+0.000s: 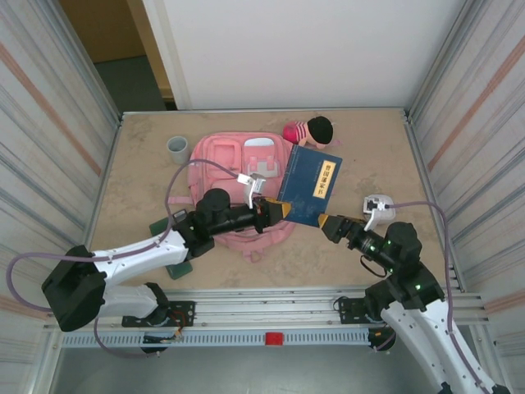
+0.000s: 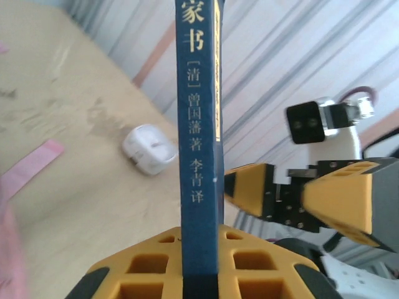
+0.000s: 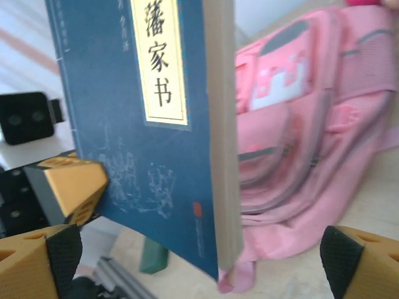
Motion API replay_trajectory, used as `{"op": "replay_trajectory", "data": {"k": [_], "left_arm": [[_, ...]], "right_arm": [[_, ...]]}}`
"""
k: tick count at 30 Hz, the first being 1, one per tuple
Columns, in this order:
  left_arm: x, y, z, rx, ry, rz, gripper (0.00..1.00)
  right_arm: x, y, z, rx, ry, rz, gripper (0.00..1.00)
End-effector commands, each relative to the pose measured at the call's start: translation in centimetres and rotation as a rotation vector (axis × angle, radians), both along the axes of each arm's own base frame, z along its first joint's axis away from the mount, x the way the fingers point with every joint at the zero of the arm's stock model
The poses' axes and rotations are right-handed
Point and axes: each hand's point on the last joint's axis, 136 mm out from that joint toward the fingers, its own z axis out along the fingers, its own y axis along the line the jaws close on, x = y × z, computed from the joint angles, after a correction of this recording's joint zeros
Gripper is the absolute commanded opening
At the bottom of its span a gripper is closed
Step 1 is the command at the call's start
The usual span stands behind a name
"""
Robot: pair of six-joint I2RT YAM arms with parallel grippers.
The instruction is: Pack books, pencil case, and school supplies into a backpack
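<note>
Backpack (image 1: 234, 164): lies flat mid-table, front pockets up, with no opening in sight.
Book (image 1: 310, 185): raised and tilted at the backpack's right edge, not yet packed.
Left gripper (image 1: 279, 211): pinches the book's lower edge.
Right gripper (image 1: 326, 222): spread wide about the book's corner, gripping nothing.
Progress: early, by the look of it; nothing appears to be packed.

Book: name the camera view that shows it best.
Top external: nearly the whole cover of the book shows, its near corner pinched by the left gripper. The left wrist view gives its spine edge-on between the fingers; the right wrist view, a cropped close-up of cover, label and page edge.
</note>
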Motion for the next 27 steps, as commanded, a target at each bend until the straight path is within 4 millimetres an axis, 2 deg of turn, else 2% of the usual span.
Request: {"op": "replay_trajectory", "data": {"k": [1,5,7,9,10,11,12,14,15,17,18,19,22,24,27], "left_arm": [[-2.3,0.0,7.4,-0.207,-0.138,-0.128,0.03],[-2.3,0.3,8.5,-0.254,-0.138,-0.133,0.03],[-2.5,0.4,8.8,-0.264,-0.138,-0.158,0.03],[-2.3,0.6,8.8,-0.271,-0.129,-0.160,0.03],[-1.9,0.7,8.6,-0.270,-0.115,-0.147,0.04],[-1.5,0.9,8.4,-0.268,-0.101,-0.128,0.05],[-1.2,0.9,8.2,-0.267,-0.091,-0.114,0.05],[-0.5,0.9,7.3,-0.240,-0.059,-0.080,0.11],[-0.4,0.9,6.9,-0.218,-0.053,-0.073,0.19],[-0.4,0.9,6.3,-0.172,-0.064,-0.064,0.49],[-0.2,1.2,6.0,-0.138,-0.080,-0.045,0.63],[0.1,1.6,5.3,-0.083,-0.092,-0.013,0.70],[0.7,3.5,4.7,0.089,-0.215,0.078,0.75],[0.6,4.9,5.0,0.188,-0.341,0.114,0.76],[-0.7,6.6,5.6,0.328,-0.591,0.080,0.80]], "right_arm": [[-0.9,1.7,4.1,0.050,-0.112,0.127,0.99],[-0.9,2.7,6.5,0.107,-0.170,0.187,1.00],[-0.9,2.8,7.2,0.118,-0.197,0.189,0.96],[-0.9,2.7,7.6,0.117,-0.220,0.186,0.79],[-1.1,2.8,8.0,0.121,-0.238,0.197,0.66],[-1.5,3.0,8.6,0.129,-0.274,0.225,0.42],[-2.1,3.2,9.1,0.131,-0.306,0.258,0.24],[-2.9,3.3,9.5,0.099,-0.354,0.284,0.11],[-3.1,3.2,9.5,0.070,-0.374,0.283,0.07],[-3.2,2.6,9.5,-0.014,-0.422,0.255,0.00],[-3.2,2.4,9.2,-0.055,-0.440,0.243,0.00],[-3.1,2.2,8.9,-0.104,-0.454,0.231,0.00],[-3.1,2.2,7.9,-0.219,-0.502,0.252,0.00],[-2.9,2.5,7.1,-0.287,-0.524,0.283,0.00],[-2.4,2.7,5.3,-0.447,-0.555,0.319,0.00]]}}
